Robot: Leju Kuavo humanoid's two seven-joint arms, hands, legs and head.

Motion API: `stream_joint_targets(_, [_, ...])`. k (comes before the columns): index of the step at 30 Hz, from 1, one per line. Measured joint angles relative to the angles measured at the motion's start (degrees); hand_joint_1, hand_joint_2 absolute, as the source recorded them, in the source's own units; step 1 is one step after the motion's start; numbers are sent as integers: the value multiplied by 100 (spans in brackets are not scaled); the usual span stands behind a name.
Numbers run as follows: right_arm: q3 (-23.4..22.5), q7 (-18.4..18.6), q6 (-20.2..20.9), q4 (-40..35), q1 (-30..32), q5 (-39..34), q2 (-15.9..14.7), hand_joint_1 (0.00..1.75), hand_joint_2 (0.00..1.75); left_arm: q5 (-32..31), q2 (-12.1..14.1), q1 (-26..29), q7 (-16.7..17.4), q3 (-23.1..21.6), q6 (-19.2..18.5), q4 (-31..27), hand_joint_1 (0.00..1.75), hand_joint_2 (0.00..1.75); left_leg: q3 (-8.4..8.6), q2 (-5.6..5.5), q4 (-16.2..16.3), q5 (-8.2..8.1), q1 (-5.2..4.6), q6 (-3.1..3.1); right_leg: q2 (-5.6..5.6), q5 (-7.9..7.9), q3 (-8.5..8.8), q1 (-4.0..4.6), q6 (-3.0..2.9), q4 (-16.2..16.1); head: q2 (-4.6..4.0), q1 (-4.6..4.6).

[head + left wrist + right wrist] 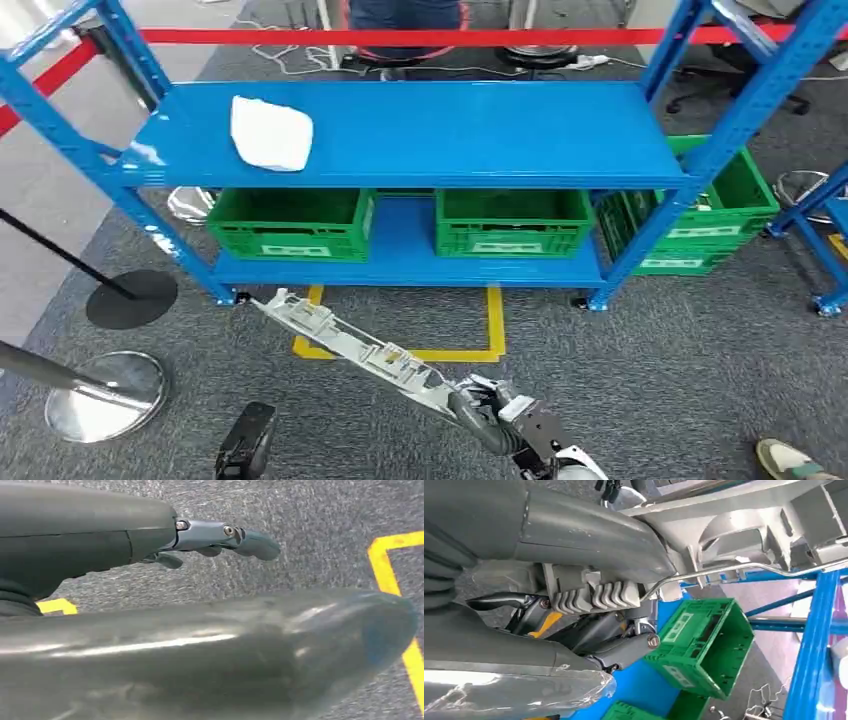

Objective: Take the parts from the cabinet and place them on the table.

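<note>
1. The long grey part (345,340) is a slim moulded plastic strip with clips and a thin metal rod along it. It is clear of the cabinet, in the air over the grey carpet in front of the blue rack (400,135).
2. The right hand (490,410) grips the part at its near end; in the right wrist view the thumb and dark fingers (589,597) close around the ribbed section, so the hold looks firm.
3. The part's long axis runs from that hand up and to the robot's left, towards the rack's left front foot. Nearly all of its length sticks out beyond the grip on that side.
4. The left hand (220,537) hangs low on the left over the carpet, its fingers stretched out with nothing in them; it is well apart from the part.
5. A white part (270,133) lies on the upper shelf's left side. Green crates (290,225) sit on the lower shelf.
6. No table is in view, so my guess is that the carry comes next, and the long free end needs room in any turn.
</note>
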Motion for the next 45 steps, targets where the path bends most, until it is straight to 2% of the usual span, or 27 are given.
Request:
stream_joint_targets(2, [-7, 2, 11, 0, 5, 0, -7, 175, 175, -24, 0, -14, 4, -4, -2, 0, 0, 0, -18, 36, -1, -39, 13, -70, 51, 46, -4, -32, -106, -37, 0, 9])
stream_joint_targets(3, [-11, 0, 26, 0, -2, -2, -9, 175, 175, -33, 0, -20, 11, -9, -2, 0, 0, 0, -57, -9, 139, -171, 17, -97, 73, 57, -13, -38, -137, -39, 0, -13])
stream_joint_targets(6, [-13, -13, 13, 0, 1, 29, -9, 175, 175, -46, 4, -31, 31, -13, -4, 0, 0, 0, -655, -63, 1453, -829, 26, -137, 116, 71, -48, -39, -184, -39, 0, -37])
stream_joint_targets(7, [-15, -9, -35, 7, 5, 68, -9, 175, 175, -46, 2, -25, 39, -13, -4, 0, 0, 0, -815, -65, 1780, -912, 26, -141, 131, 76, -53, -38, -189, -39, 0, -41])
stream_joint_targets(8, [-15, 0, -61, 18, 10, 85, -9, 175, 175, -46, 0, -19, 46, -13, -4, 0, 0, 0, -830, -64, 1804, -846, 27, -138, 146, 78, -53, -38, -188, -39, 0, -37])
stream_joint_targets(10, [-15, 2, -83, 24, 13, 98, -7, 175, 175, -46, 2, -25, 46, -13, -9, 0, 0, 0, -526, -64, 1177, -407, 33, -119, 178, 87, -50, -40, -173, -38, 0, -37])
stream_joint_targets(12, [-15, -15, -85, 22, 5, 98, -7, 175, 175, -48, 9, -42, 46, -13, -17, 0, 0, 0, -25, -91, 202, -14, 46, -98, 205, 94, -46, -40, -129, -36, 0, -39])
stream_joint_targets(13, [-20, -37, -92, 22, 0, 96, -7, 175, 175, -50, 7, -54, 46, -15, -31, 0, 0, 0, 56, -110, -8, -85, 42, -83, 219, 82, -85, 14, -92, 12, 0, -39])
stream_joint_targets(16, [-28, -57, -94, 22, 12, 92, -7, 175, 175, -55, 9, -38, 48, -13, -31, 0, 0, 0, 1, -113, 24, -65, 11, 9, 223, 142, -93, -17, -2, -58, 0, -24])
stream_joint_targets(18, [-35, -59, -94, 22, 14, 92, -7, 175, 175, -55, 7, -53, 48, -15, -29, 0, 0, 0, 8, -110, -14, -24, 53, 87, 178, 22, -185, -24, 65, 60, 0, -7])
stream_joint_targets(21, [-35, -83, -44, 22, 16, 57, -7, 175, 175, -76, 0, -52, 48, -20, -31, 0, 0, 0, 1, -101, -12, -28, 45, 141, 142, -604, -738, -42, 129, 1329, 0, 22])
stream_joint_targets(22, [-37, -90, -16, 22, 26, 33, -7, 175, 175, -79, 7, -47, 48, -17, -31, 0, 0, 0, 0, -98, -11, -28, 43, 142, 142, -732, -913, -42, 138, 1715, 0, 20])
stream_joint_targets(23, [-44, -96, 15, 24, 35, 11, -7, 175, 175, -81, 9, -46, 48, -20, -31, 0, 0, 0, 2, -98, -10, -28, 42, 142, 142, -714, -961, -42, 137, 1819, 0, 22])
stream_joint_targets(24, [-52, -98, 41, 22, 37, -4, -7, 175, 175, -85, 9, -47, 50, -19, -31, 0, 0, 0, 7, -100, -9, -29, 43, 142, 142, -551, -856, -41, 129, 1625, 0, 24])
stream_joint_targets(26, [-55, -114, 66, 22, 29, -11, -7, 175, 175, -92, 7, -48, 50, -20, -31, 0, 0, 0, 32, -104, -8, -34, 47, 133, 132, -61, -344, -43, 99, 635, 0, 22])
stream_joint_targets(27, [-55, -122, 94, 22, 24, -18, -7, 175, 175, -96, 7, -49, 50, -20, -31, 0, 0, 0, 45, -104, -7, -46, 45, 111, 98, 92, -74, -44, 88, 108, 0, 24])
stream_joint_targets(28, [-55, -129, 118, 22, 14, -20, -4, 175, 175, -96, 11, -53, 50, -20, -31, 0, 0, 0, 26, -103, 13, -51, 0, 80, 83, 1, 10, -20, 79, -21, 0, 24])
stream_joint_targets(32, [-66, -149, 166, 22, 32, -44, -2, 175, 175, -107, 15, -53, 55, -20, -33, 0, 0, 0, -2, -85, -10, -14, 15, -45, 140, 49, -23, -20, -69, -35, 0, 0])
stream_joint_targets(33, [-70, -149, 168, 22, 29, -44, 0, 175, 175, -107, 15, -54, 55, -20, -33, 0, 0, 0, -26, -103, 48, -88, 27, -85, 141, 71, -15, -47, -102, -55, 0, 3])
stream_joint_targets(34, [-72, -149, 168, 22, 25, -46, 2, 175, 175, -107, 15, -57, 55, -20, -33, 0, 0, 0, -123, -106, 257, -255, 23, -110, 142, 73, -19, -52, -135, -55, 0, -26])
stream_joint_targets(36, [-72, -157, 170, 22, 28, -52, 9, 175, 175, -111, 17, -52, 55, -20, -33, 0, 0, 0, -567, -106, 1221, -736, 33, -144, 142, 75, -30, -53, -164, -55, 0, -33])
stream_joint_targets(37, [-74, -157, 168, 24, 32, -52, 9, 175, 175, -114, 17, -44, 55, -20, -37, 0, 0, 0, -766, -106, 1633, -874, 33, -152, 144, 76, -35, -52, -165, -55, 0, -37])
stream_joint_targets(38, [-79, -153, 144, 24, 40, -39, 9, 175, 175, -116, 17, -36, 55, -20, -42, 0, 0, 0, -863, -106, 1802, -865, 34, -156, 148, 76, -36, -53, -165, -55, 0, -33])
stream_joint_targets(40, [-79, -127, -9, 24, 42, 64, 13, 175, 175, -116, 17, -39, 55, -20, -44, 0, 0, 0, -671, -106, 1385, -498, 43, -151, 164, 78, -31, -57, -161, -53, 0, -35])
stream_joint_targets(42, [-81, -48, -142, 24, 37, 114, 35, 175, 175, -116, 31, -48, 55, -17, -35, 0, 0, 0, -171, -108, 389, -13, 57, -149, 177, 71, -20, -65, -132, -47, 0, -35])
stream_joint_targets(43, [-83, -28, -166, 24, 28, 120, 35, 175, 175, -116, 28, -54, 55, -17, -35, 0, 0, 0, -42, -124, 117, -18, 61, -154, 184, 67, -42, -30, -92, -33, 0, -44])
stream_joint_targets(45, [-90, -17, -190, 24, 8, 127, 35, 175, 175, -116, 20, -59, 55, -17, -35, 0, 0, 0, -46, -141, 35, -35, 59, -68, 201, 91, -87, -10, -30, -21, 0, -26])
